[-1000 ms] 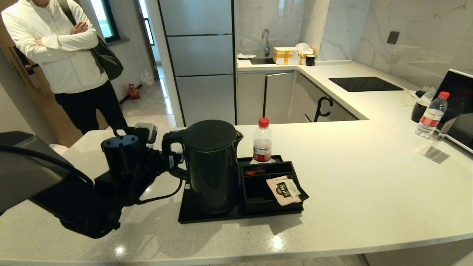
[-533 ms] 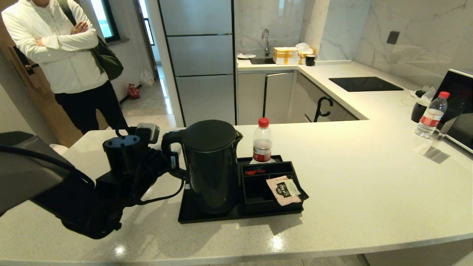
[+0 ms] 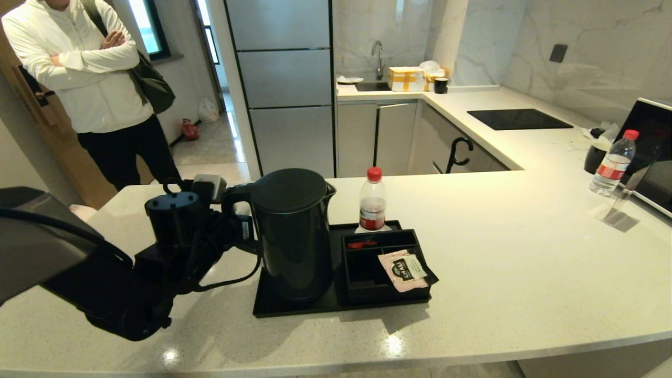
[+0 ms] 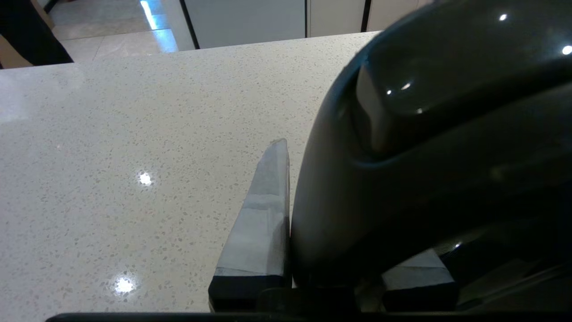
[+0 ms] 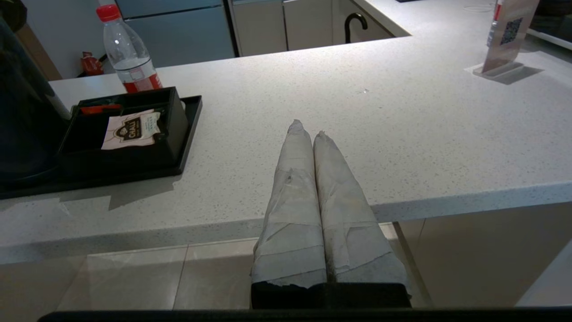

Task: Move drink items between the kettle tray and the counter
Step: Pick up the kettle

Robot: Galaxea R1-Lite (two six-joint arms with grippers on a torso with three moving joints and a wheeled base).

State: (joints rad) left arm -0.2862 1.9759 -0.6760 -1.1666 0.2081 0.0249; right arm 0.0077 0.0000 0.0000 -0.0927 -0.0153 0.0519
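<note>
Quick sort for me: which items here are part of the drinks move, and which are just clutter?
In the job:
- kettle, handle held by the left claw
- bottle at the tray's far edge
- tray
- counter

Lying about:
- pink sachet in the tray compartment
- second bottle by the microwave
- hob
- right claw, parked off the counter edge

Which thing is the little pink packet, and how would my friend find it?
Start at the black tray in the middle of the pale counter. Beside the tall black kettle, held by the left gripper, the tray has small black compartments. The packet lies flat across them, the only pink thing there, with a dark label; the red-capped bottle stands behind.
</note>
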